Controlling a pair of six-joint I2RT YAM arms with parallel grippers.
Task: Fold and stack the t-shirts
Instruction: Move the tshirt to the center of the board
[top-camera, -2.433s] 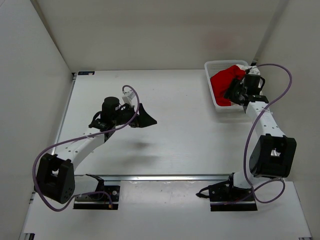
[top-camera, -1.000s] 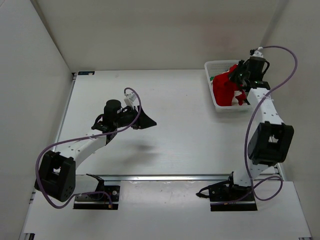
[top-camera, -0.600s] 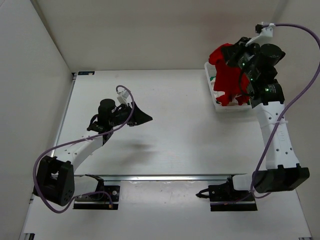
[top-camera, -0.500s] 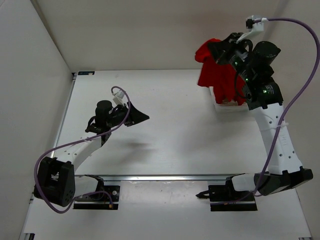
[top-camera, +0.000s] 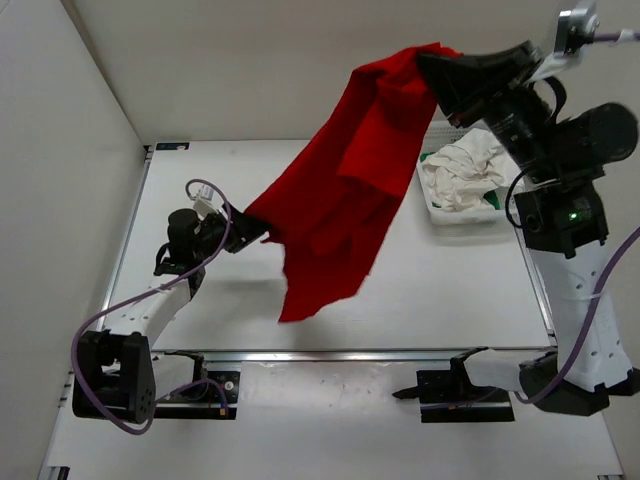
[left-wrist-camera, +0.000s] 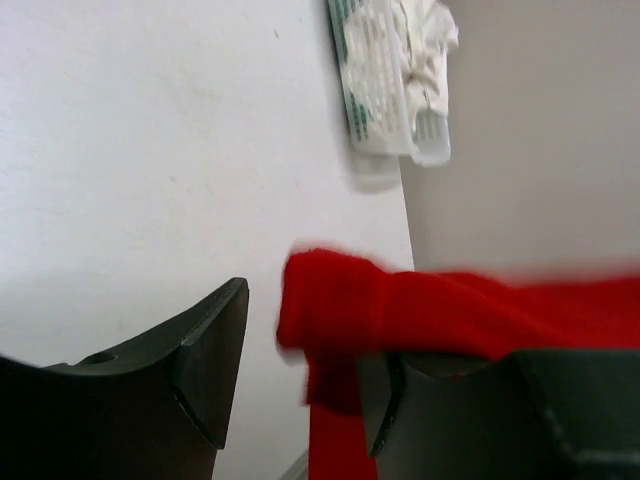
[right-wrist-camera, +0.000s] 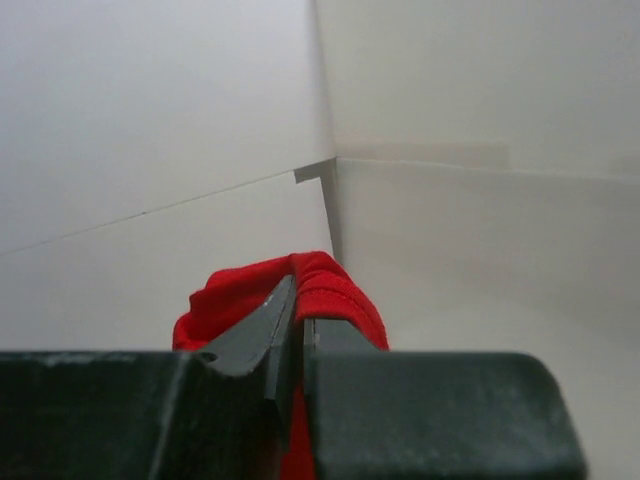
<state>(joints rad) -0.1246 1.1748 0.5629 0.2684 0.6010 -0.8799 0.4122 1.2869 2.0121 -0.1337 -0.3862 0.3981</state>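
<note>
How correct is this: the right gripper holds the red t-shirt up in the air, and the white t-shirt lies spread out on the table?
One point is wrong. The white t-shirt does not lie spread out on the table; it sits crumpled in the basket, as the top external view shows. The right gripper does hold the red t-shirt up in the air.

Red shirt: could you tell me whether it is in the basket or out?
Out: it hangs unfolded from the right fingers, clear of the basket.
</note>
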